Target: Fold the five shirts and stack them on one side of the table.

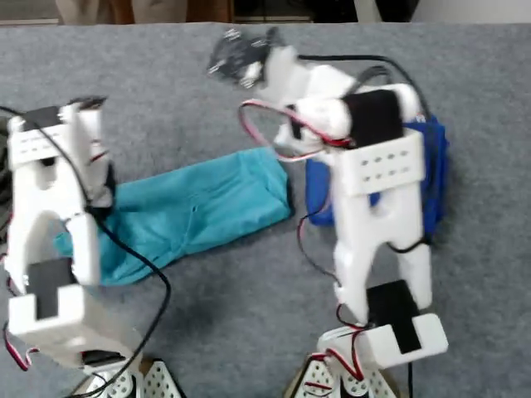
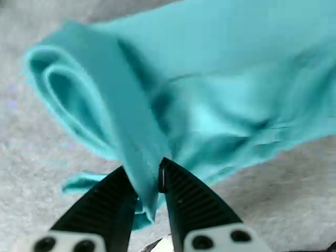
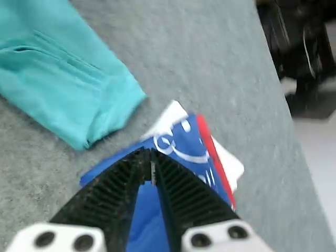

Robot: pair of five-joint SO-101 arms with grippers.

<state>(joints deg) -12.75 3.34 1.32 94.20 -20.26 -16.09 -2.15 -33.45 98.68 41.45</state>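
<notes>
A teal shirt [image 1: 207, 207] lies partly folded across the middle-left of the grey table. My left gripper [image 2: 149, 181] is shut on a folded edge of this teal shirt [image 2: 220, 79], and the cloth rises between its fingers. On the right side lies a folded blue shirt [image 1: 436, 166], mostly covered by the right arm. The right wrist view shows the blue shirt [image 3: 181, 149] with white print, on top of red and white layers. My right gripper [image 3: 152, 160] hangs above it, shut, with nothing seen between the fingers. One end of the teal shirt [image 3: 58, 79] lies close beside the stack.
The grey table cloth [image 1: 166, 91] is bare at the back and along the front middle. Red and black cables [image 1: 265, 133] loop off the right arm. Dark equipment [image 3: 296, 42] stands beyond the table's edge.
</notes>
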